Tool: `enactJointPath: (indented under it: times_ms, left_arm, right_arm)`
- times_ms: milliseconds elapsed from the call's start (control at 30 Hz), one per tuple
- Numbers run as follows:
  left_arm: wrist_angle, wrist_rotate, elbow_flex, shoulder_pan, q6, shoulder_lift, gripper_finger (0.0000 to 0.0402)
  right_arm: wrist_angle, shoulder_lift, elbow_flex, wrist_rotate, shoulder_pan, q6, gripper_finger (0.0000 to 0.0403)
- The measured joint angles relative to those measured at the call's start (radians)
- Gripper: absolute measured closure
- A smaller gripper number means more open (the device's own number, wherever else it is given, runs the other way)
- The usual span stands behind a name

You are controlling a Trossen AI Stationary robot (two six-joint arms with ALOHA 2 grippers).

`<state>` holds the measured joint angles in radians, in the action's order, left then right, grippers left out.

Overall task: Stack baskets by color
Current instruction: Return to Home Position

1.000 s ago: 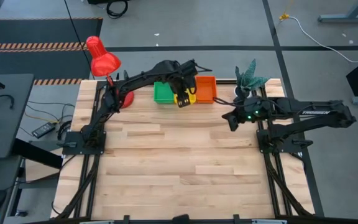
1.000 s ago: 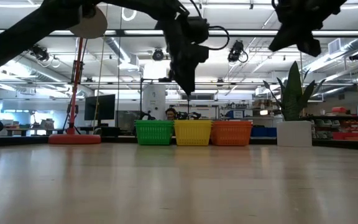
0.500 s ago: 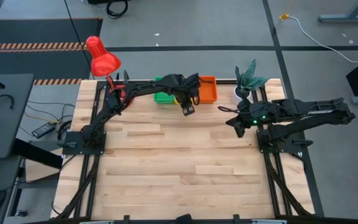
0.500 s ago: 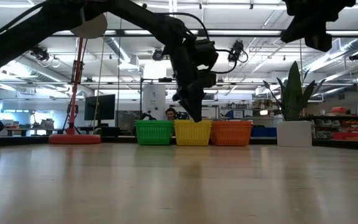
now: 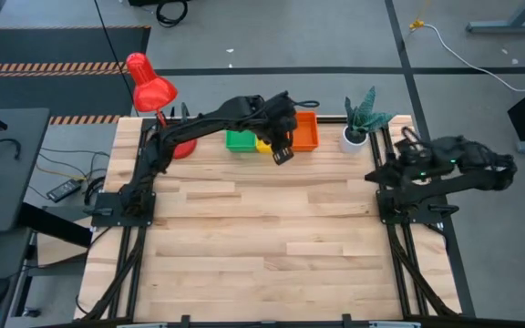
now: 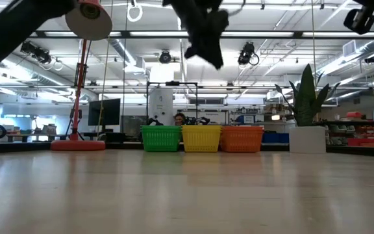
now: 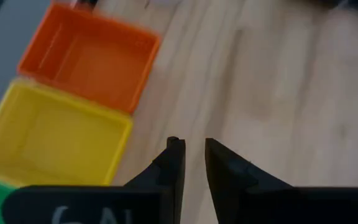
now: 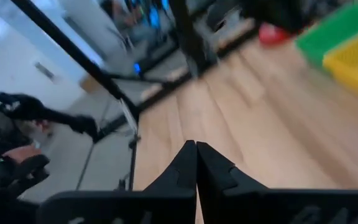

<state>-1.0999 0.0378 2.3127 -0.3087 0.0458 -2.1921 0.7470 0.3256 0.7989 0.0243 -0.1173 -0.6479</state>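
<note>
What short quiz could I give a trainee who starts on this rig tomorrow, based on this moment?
1. True or false: the left gripper is holding a basket.
2. In the low view, which colour is in the middle of the row of baskets? A green, B yellow, C orange.
3. Fill in: in the low view, just right of the orange basket stands a white ___.
Key: 1 false, it is empty. 2 B, the yellow basket. 3 pot.
</note>
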Motion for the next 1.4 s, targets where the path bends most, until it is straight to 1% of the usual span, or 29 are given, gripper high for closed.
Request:
enactJointPath:
  times_ms: [100,167,233,300,333,400,500,600,700,767,867,900,1000,1067,1100,1167,1267,1333,1400]
  left_arm:
    - [0.001,0.003,0.0,0.027,0.025,0.052,0.0331]
    - [-0.002,0.001,-0.002,0.045,0.049,0.083,0.0333]
    - [-0.006,-0.005,-0.002,0.064,0.076,0.117,0.0337]
    - [-0.01,-0.013,-0.001,0.081,0.102,0.148,0.0341]
    - [-0.023,-0.013,-0.002,0.091,0.109,0.159,0.0342]
    - [-0.025,-0.023,-0.001,0.11,0.127,0.179,0.0345]
    - [-0.03,-0.028,-0.002,0.136,0.152,0.201,0.0349]
    - [-0.045,-0.033,-0.002,0.157,0.184,0.215,0.0349]
    - [-0.079,-0.035,-0.003,0.179,0.211,0.224,0.0349]
    - [-0.069,-0.037,-0.008,0.197,0.213,0.233,0.0349]
    - [-0.098,-0.038,-0.029,0.221,0.222,0.251,0.0352]
    - [-0.088,-0.041,-0.046,0.229,0.23,0.263,0.0355]
    - [-0.06,-0.094,-0.168,0.256,0.248,0.328,0.0366]
    - [-0.016,-0.138,-0.316,0.273,0.293,0.399,0.0379]
    - [0.041,-0.148,-0.411,0.282,0.321,0.448,0.0387]
    - [0.203,-0.154,-0.624,0.301,0.393,0.545,0.0395]
    - [0.479,-0.157,-0.931,0.326,0.514,0.714,0.0392]
    - [0.632,-0.164,-1.113,0.343,0.575,0.827,0.0386]
    - [0.789,-0.184,-1.273,0.354,0.603,0.926,0.0384]
  right_arm:
    - [-0.073,-0.139,-0.076,0.065,0.0,0.051,0.04]
    - [-0.158,-0.236,-0.15,0.113,0.001,0.101,0.0401]
    - [-0.251,-0.32,-0.231,0.14,0.001,0.161,0.0401]
    - [-0.327,-0.318,-0.284,0.147,0.001,0.214,0.0401]
    - [-0.309,-0.313,-0.297,0.133,0.0,0.237,0.0401]
    - [-0.384,-0.294,-0.336,0.113,0.001,0.277,0.0402]
    - [-0.425,-0.322,-0.426,0.112,0.001,0.305,0.0402]
    - [-0.521,-0.321,-0.514,0.092,0.001,0.308,0.0402]
    - [-0.662,-0.32,-0.632,0.05,0.001,0.287,0.0402]
    - [-0.772,-0.318,-0.697,0.027,0.001,0.276,0.0402]
    - [-0.879,-0.32,-0.788,0.034,0.002,0.258,0.0402]
    - [-0.879,-0.317,-0.792,0.04,0.003,0.262,0.0402]
    - [-0.853,-0.313,-0.789,0.073,0.004,0.292,0.0402]
    - [-0.848,-0.316,-0.793,0.08,0.005,0.329,0.0402]
    - [-0.844,-0.317,-0.793,0.083,0.005,0.334,0.0401]
    - [-0.843,-0.317,-0.793,0.089,0.005,0.336,0.0397]
    - [-0.843,-0.314,-0.793,0.087,0.005,0.334,0.0388]
    - [-0.847,-0.312,-0.793,0.086,0.005,0.335,0.0383]
    - [-0.85,-0.312,-0.793,0.087,0.005,0.336,0.038]
